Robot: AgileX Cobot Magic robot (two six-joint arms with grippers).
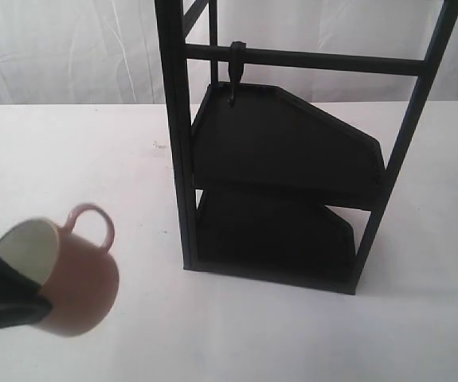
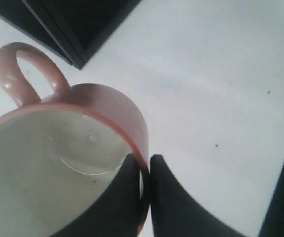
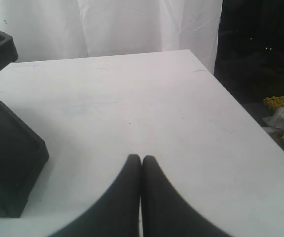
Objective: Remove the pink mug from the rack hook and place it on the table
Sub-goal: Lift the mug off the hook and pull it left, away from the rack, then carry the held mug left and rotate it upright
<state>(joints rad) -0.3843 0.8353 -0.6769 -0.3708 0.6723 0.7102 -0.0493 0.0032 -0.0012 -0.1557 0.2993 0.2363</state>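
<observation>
The pink mug [image 1: 76, 282] hangs tilted above the white table [image 1: 292, 334] at the front left, off the rack, its cream inside [image 2: 38, 163] facing up and its handle [image 1: 93, 223] toward the rack. My left gripper [image 2: 146, 160] is shut on the mug's rim, one finger inside and one outside the wall. The rack hook [image 1: 234, 76] is bare on the crossbar of the black rack [image 1: 292, 175]. My right gripper [image 3: 142, 159] is shut on nothing, low over the table to the right of the rack; it does not show in the exterior view.
The rack's two slanted trays [image 1: 284, 151] stand in the middle of the table, and a tray corner [image 3: 8, 158] lies close to my right gripper. The table's right edge [image 3: 250, 123] drops off to a dark floor. A white curtain [image 1: 69, 48] hangs behind.
</observation>
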